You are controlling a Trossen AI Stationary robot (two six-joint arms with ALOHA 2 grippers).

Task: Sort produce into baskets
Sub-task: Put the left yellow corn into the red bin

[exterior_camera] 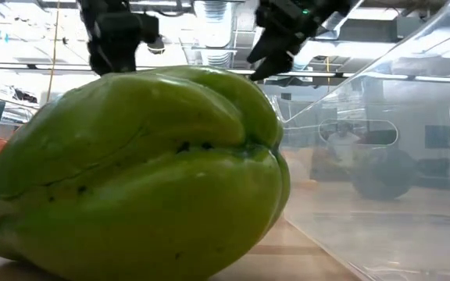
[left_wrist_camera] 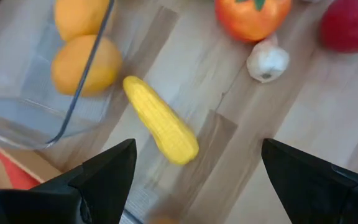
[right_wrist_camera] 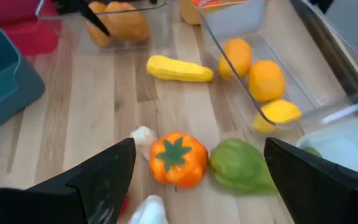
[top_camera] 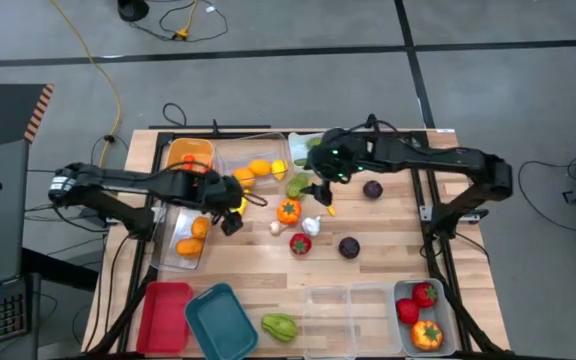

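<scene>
Near edge of the wooden worktop [top_camera: 388, 262]: a row of bins, red shallow plastic bin [top_camera: 165, 315], teal shallow plastic bin [top_camera: 221, 321], two empty clear plastic bins [top_camera: 348, 318], and a pale blue-grey bin [top_camera: 420, 322] already holding red and orange pieces, so sorting looks partly done. A green lumpy toy squash [top_camera: 280, 326] lies loose between the teal and clear bins, right at the edge and filling the low view. Mid-worktop, the unsorted cluster: orange toy pepper [right_wrist_camera: 178, 158], white toy garlic [left_wrist_camera: 267, 61], one red piece, two dark purple ones. Left hand [left_wrist_camera: 194, 180] hangs wide open and empty directly over the yellow toy corn cob [left_wrist_camera: 161, 121], which lies just beside the clear bin of orange fruit [left_wrist_camera: 84, 65]; likely the next pick, but the bin wall crowds one finger. Right hand [right_wrist_camera: 197, 186], also spread wide and empty, hovers above the orange pepper and a green squash [right_wrist_camera: 241, 165]. The hands work close together; open room lies toward the right side.
</scene>
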